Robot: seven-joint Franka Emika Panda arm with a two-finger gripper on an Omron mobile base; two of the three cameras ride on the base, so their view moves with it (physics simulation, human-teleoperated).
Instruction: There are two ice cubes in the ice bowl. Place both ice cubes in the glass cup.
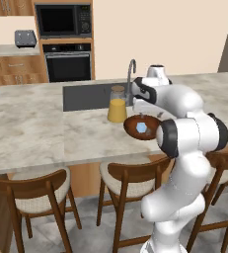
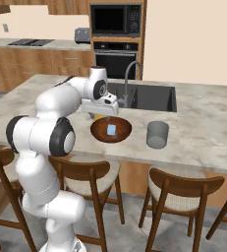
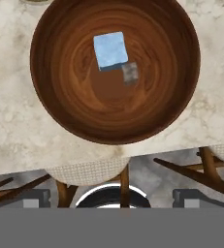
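Marble island counter across the scene, with a dark sink and curved faucet sunk into its far side and wooden stools tucked under its near edge.

Ice bowl next in size: round, shallow, reddish-brown wood, standing near the counter's front edge, right below the hand. Holds one pale blue ice cube, lying on the bowl's floor a little off centre. Touching one corner of that cube, a smaller greyish square; too faint to tell what it is.

Juice jar just behind the bowl, toward the sink, upright, lidded, orange liquid filling its lower part.

Glass cup beside the bowl on the side away from the arm, upright, apart from the bowl's rim; grey and cloudy, so contents not to be told.

Gripper hanging above the bowl's far rim, pointing straight down, clear of the wood. Jaws spread as wide as they go, fingertips far apart at the bottom of the hand view, nothing between them.
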